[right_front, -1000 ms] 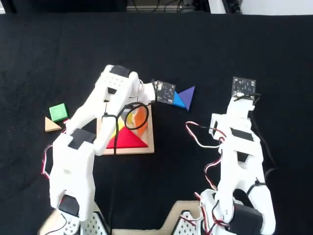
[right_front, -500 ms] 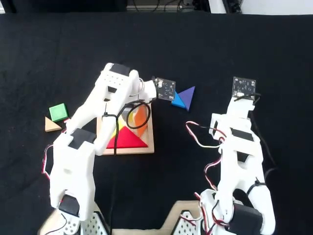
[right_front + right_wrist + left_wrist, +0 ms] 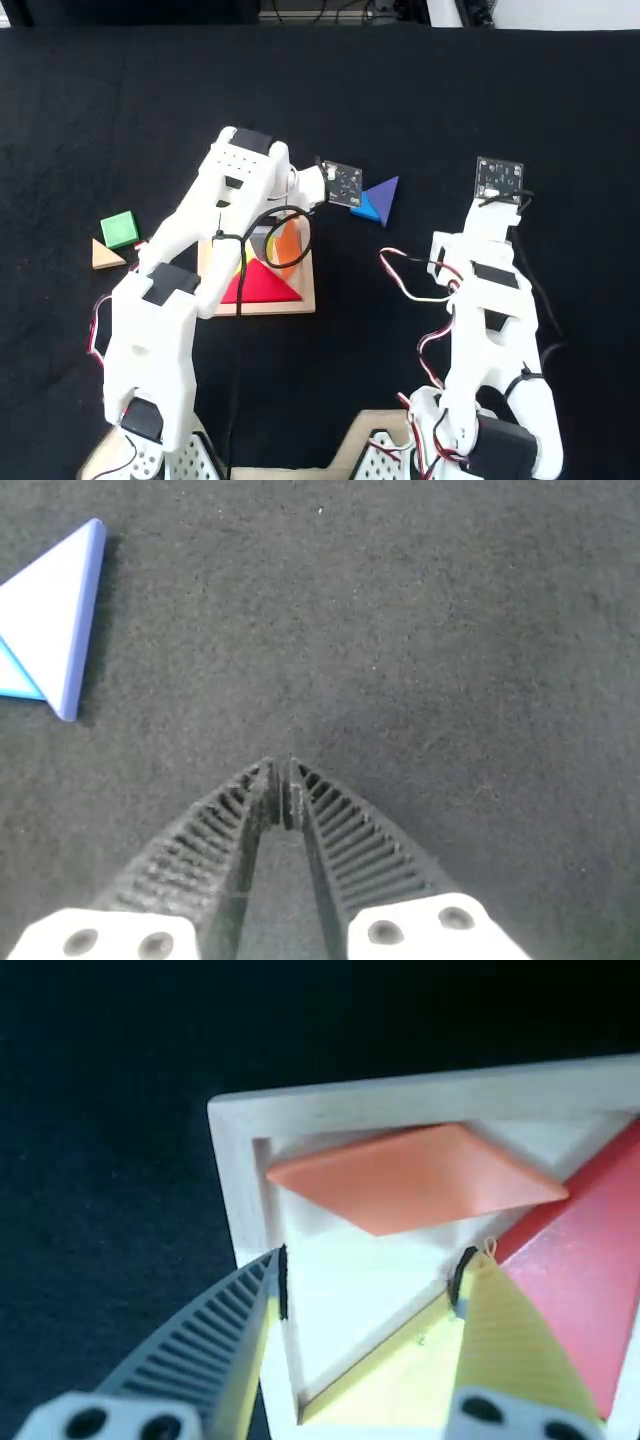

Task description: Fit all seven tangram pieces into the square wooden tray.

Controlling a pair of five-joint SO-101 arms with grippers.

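The left pincer [image 3: 370,1272] hangs spread and empty over a corner of the square wooden tray [image 3: 400,1095], the orange parallelogram [image 3: 415,1175] just ahead inside it, long axis along the tray's wall and seemingly not seated flat, while the clenched right pincer [image 3: 280,785] sits well off the tray.

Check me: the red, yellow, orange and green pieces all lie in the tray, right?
Not quite. The green piece lies on the cloth outside the tray, as the high view shows. The red, yellow and orange pieces do lie in the tray.
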